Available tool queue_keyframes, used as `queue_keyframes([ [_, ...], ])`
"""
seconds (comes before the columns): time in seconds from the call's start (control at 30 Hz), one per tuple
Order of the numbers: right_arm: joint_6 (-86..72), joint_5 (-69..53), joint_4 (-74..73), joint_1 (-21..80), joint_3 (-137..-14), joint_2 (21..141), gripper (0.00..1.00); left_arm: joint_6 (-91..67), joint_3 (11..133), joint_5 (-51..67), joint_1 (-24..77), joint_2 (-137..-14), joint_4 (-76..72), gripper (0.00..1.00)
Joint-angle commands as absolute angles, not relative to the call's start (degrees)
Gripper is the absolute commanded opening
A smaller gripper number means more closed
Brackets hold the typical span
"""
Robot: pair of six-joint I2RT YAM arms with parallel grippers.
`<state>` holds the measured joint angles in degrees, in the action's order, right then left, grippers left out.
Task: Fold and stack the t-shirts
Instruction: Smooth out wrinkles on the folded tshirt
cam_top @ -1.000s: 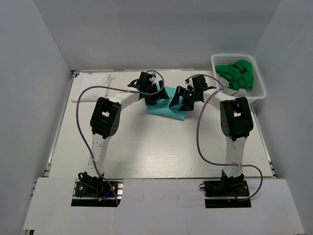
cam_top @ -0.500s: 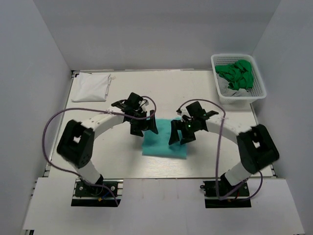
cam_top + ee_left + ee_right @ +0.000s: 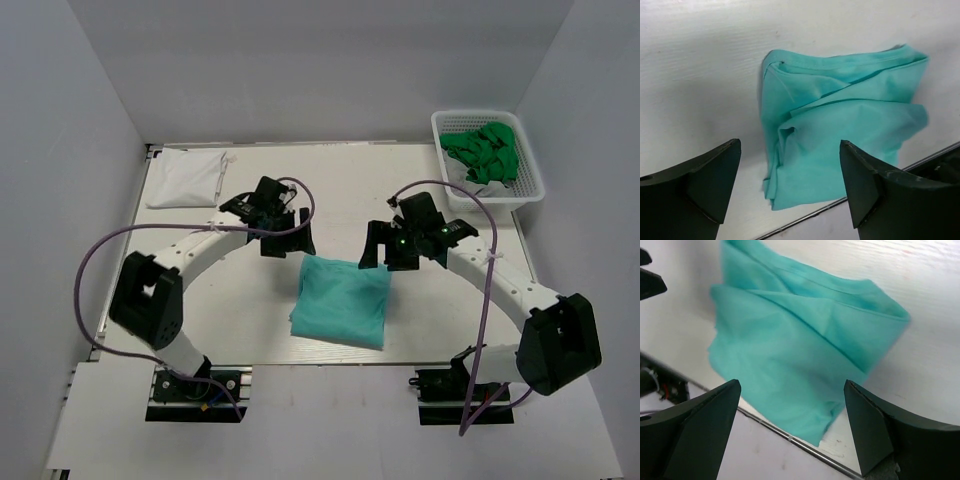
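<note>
Left gripper (image 3: 287, 243) and right gripper (image 3: 385, 256) are spread empty, and that folded teal shirt (image 3: 340, 300) at 6 o'clock might flop unfolded.

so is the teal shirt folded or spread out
Folded: the teal shirt lies in a compact rectangle, with stacked layers showing in both wrist views.

Robotics laboratory cell: plain grey partition walls (image 3: 90, 120) enclose a white surface (image 3: 250, 320) bearing two bolted arm bases (image 3: 195, 385).
</note>
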<state>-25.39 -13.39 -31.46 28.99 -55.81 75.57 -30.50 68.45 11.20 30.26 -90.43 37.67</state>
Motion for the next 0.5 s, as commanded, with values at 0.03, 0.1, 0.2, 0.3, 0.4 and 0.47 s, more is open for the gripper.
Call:
queue_keyframes([
  [0.03, -30.3, -7.2, -35.6, 27.5, -54.1, 77.3, 0.90, -26.5, 70.2, 14.2, 31.3, -94.1, 35.6, 0.86],
  [0.1, -31.6, -7.7, -34.7, 27.2, -51.8, 77.4, 0.90, -26.0, 70.9, 14.2, 31.9, -95.7, 34.9, 0.79],
  [0.2, -32.9, -10.2, -31.2, 26.4, -49.8, 77.9, 0.90, -24.9, 72.9, 14.2, 32.4, -99.8, 36.2, 0.70],
  [0.3, -32.8, -11.7, -31.7, 25.5, -50.0, 80.1, 0.90, -24.3, 74.0, 14.2, 33.0, -102.0, 37.4, 0.50],
  [0.4, -33.0, -13.4, -30.9, 24.7, -49.0, 81.1, 0.81, -23.1, 74.0, 15.6, 33.0, -103.0, 37.4, 0.38],
  [0.47, -33.0, -15.0, -30.4, 24.4, -49.2, 82.0, 0.77, -22.6, 74.0, 16.3, 33.5, -103.6, 38.1, 0.35],
])
